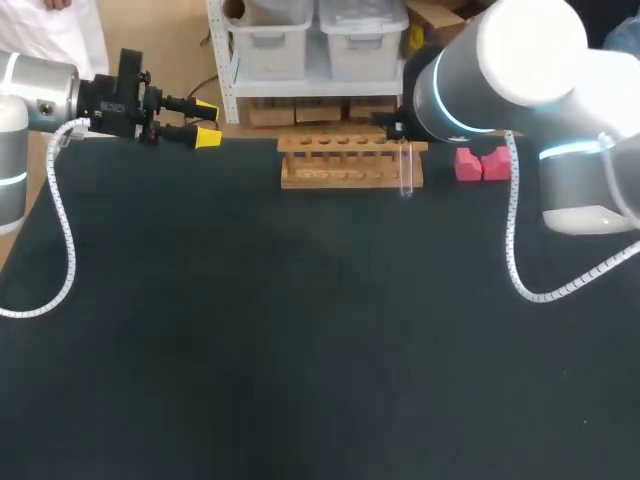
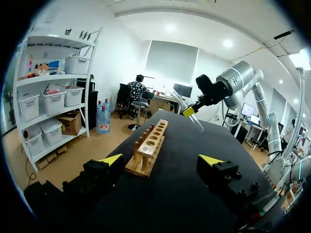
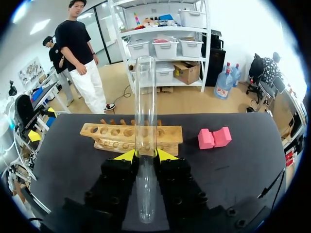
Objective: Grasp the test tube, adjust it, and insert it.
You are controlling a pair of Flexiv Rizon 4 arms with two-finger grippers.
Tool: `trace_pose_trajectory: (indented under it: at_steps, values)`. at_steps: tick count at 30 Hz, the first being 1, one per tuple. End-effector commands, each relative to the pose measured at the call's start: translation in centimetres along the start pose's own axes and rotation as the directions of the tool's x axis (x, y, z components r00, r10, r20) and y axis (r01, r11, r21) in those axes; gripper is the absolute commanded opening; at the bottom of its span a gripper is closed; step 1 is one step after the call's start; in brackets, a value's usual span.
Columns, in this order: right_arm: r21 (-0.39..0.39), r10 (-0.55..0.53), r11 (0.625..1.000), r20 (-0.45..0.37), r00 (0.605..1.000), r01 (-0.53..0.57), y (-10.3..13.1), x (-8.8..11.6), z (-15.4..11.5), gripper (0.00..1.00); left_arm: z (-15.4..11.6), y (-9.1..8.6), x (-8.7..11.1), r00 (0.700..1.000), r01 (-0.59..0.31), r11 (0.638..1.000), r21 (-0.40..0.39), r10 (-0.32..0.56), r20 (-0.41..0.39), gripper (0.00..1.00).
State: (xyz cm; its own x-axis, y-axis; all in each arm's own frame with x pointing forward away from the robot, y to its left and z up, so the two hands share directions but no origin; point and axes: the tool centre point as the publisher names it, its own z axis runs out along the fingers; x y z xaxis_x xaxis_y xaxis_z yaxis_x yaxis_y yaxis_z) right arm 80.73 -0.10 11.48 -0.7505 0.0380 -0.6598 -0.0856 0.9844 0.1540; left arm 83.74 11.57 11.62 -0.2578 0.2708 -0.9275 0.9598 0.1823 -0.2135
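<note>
Likely a lab, wooden test-tube rack [image 1: 340,178], black table [image 1: 300,340]

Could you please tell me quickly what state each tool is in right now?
Left tool: open, empty.
Right tool: closed on the test tube.

The test tube [image 3: 145,121] is clear and glossy, like glass. The rack [image 1: 340,178] is bare light wood. The table [image 1: 300,350] has a black matt cover, like cloth. The pink blocks [image 1: 482,165] look matt.

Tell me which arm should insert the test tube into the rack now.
Right. The right gripper is shut on the test tube beside the wooden test tube rack; the left gripper is open, empty and apart from the rack.
</note>
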Motion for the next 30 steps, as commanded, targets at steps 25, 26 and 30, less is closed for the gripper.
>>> trace_pose_trajectory:
  at_steps: [25,26,30]
  values:
    - [0.069,0.016,0.997,0.321,0.947,-0.04,0.3,-1.5,0.5,0.0,0.0,0.0,0.1,1.0,-0.002,1.0,0.001,0.002,0.002,1.0]
    - [0.084,0.001,0.996,0.347,0.938,-0.032,0.3,-1.8,0.4,0.0,0.0,0.0,0.1,1.0,-0.002,1.0,0.001,0.002,0.002,1.0]
    - [0.116,0.006,0.991,0.432,0.902,-0.062,0.6,-3.0,0.1,0.0,0.0,0.0,0.1,1.0,-0.002,1.0,0.001,0.002,0.002,1.0]
